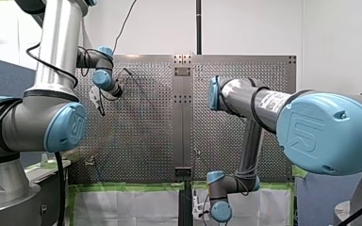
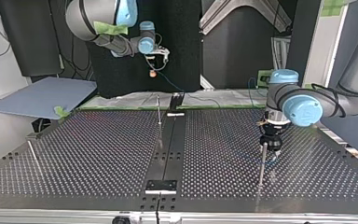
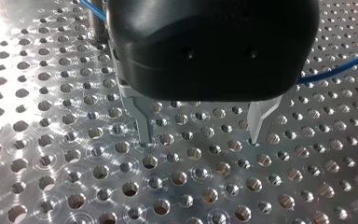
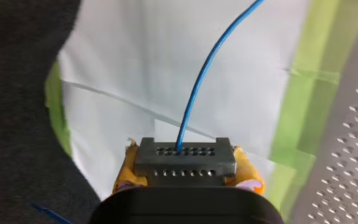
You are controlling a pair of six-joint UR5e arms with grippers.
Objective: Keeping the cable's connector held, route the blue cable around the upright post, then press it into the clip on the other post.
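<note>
In the top view, nearest the camera, a thin upright metal post (image 2: 262, 163) stands on the perforated metal table (image 2: 98, 154) at the view's right; the black left gripper (image 2: 271, 145) hangs just behind it, pointing down at the plate; in the left wrist view its two metal fingers (image 3: 142, 119) stand apart, tips close to the holes, and the thin blue cable (image 3: 338, 69) runs past behind the gripper body on both sides; a second thin post (image 2: 159, 109) stands further back beside the table's centre strip; beyond the far edge, above white sheeting (image 2: 135, 99) edged with green tape, the right gripper (image 2: 154, 63) is raised; in the right wrist view its yellow pads (image 4: 249, 175) are clamped on the grey rectangular connector (image 4: 185, 158), from which the cable leads away over the sheeting.
</note>
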